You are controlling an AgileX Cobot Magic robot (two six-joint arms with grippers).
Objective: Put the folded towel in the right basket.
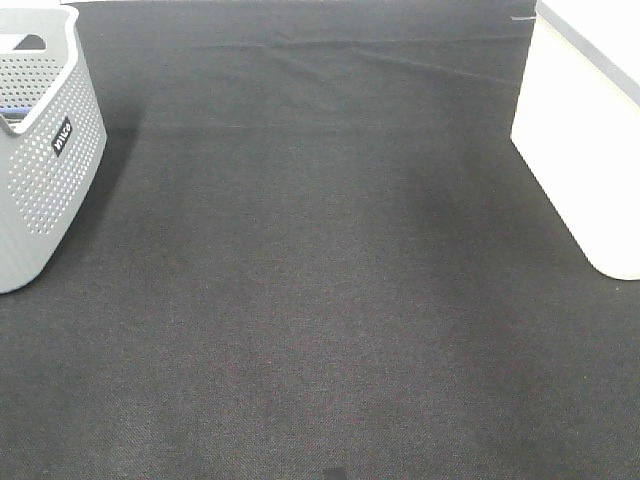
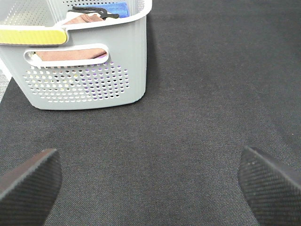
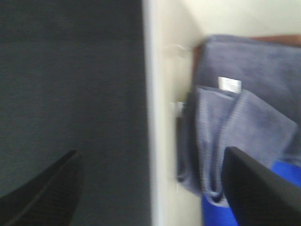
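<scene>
Black woven cloth (image 1: pixel 320 300) is covering the whole tabletop, and two baskets are standing at its edges: one grey perforated basket (image 1: pixel 40 180) on the left and one white basket (image 1: pixel 590 150) on the right. One folded towel (image 3: pixel 244 117), grey-blue with a small white label, is lying inside the white basket, its folds running alongside the basket wall (image 3: pixel 160 117). The right gripper (image 3: pixel 150 193) is hanging wide and empty, straddling that wall, with one finger (image 3: pixel 258 193) over the towel, though this view is blurring. The left gripper (image 2: pixel 150 183) is also gaping wide and empty, facing the grey basket, well apart from the towel. The right arm is clearly the nearer, and the placing is looking done.
</scene>
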